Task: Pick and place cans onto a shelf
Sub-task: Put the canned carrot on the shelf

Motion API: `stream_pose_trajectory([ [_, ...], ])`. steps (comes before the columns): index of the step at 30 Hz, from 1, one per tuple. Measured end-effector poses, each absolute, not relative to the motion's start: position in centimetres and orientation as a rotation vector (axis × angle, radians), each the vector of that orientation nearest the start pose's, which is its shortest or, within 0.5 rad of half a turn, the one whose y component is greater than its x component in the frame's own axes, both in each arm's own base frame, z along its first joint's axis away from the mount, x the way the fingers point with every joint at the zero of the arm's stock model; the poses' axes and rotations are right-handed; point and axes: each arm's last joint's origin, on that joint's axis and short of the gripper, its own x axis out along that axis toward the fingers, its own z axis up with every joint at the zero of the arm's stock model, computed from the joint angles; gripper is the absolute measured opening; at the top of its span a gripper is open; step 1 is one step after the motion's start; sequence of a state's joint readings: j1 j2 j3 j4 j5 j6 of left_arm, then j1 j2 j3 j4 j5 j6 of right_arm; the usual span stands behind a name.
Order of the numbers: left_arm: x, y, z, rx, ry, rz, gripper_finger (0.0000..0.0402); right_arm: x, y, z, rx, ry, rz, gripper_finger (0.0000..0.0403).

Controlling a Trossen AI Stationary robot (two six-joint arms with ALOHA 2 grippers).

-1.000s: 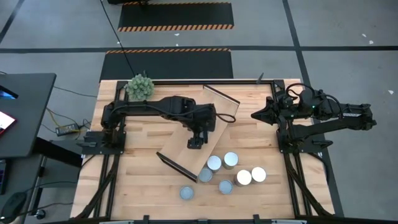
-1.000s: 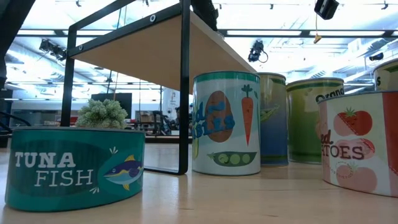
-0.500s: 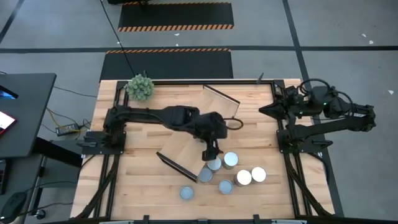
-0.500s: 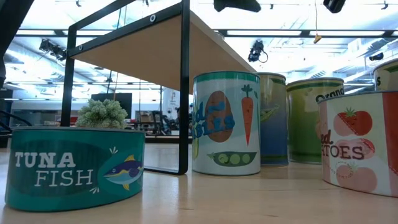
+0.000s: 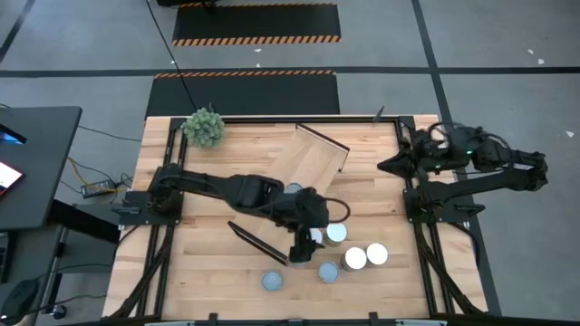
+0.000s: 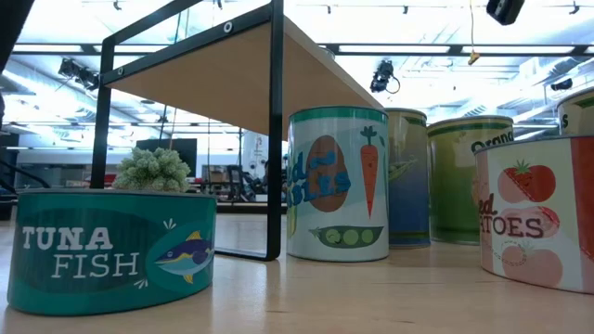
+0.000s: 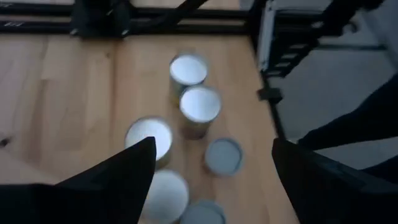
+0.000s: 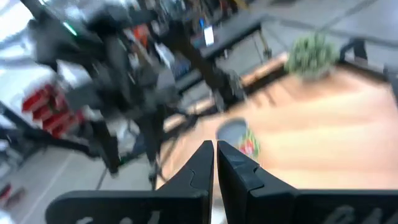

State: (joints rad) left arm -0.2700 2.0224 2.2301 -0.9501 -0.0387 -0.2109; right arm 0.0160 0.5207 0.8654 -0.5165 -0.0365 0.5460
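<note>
While the right gripper [image 5: 383, 166] waited above the table's right edge with its fingers [image 8: 200, 167] pressed together on nothing, the left gripper [image 5: 304, 241] hung over the cluster of cans [image 5: 349, 251] at the near middle of the table [image 5: 181, 263], just off the near end of the shelf [image 5: 299, 177]. Its jaws were spread wide, the two dark fingers [image 7: 121, 171] standing well apart in the left wrist view with several pale can tops between them, and they gripped no can. The shelf lay slantwise across the middle of the table, its dark end frame just beside the nearest cans. One flat can [image 5: 272, 282] sat apart from the others toward the table's near edge; in the low view it showed as the tuna tin [image 6: 111, 249], with a vegetable can [image 6: 337, 184] just beyond the shelf's black leg. The green plant [image 5: 204, 127] stood at the far left corner.
</note>
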Motion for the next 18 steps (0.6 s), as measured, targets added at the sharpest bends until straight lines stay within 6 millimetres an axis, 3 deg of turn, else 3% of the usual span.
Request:
stream_pose_trajectory([
  [5,39.1,-12.0,40.5,-0.025,0.833,0.028,0.0293,11.7,0.6,34.6,0.532,0.334,0.056,0.0027],
  [12,35.3,-14.2,39.6,0.147,0.934,0.214,0.0236,14.7,2.0,31.8,0.505,0.667,0.096,0.0027],
  [18,32.3,-13.8,40.7,0.139,0.891,0.249,0.018,17.0,4.1,32.3,0.369,0.855,0.114,0.0027],
])
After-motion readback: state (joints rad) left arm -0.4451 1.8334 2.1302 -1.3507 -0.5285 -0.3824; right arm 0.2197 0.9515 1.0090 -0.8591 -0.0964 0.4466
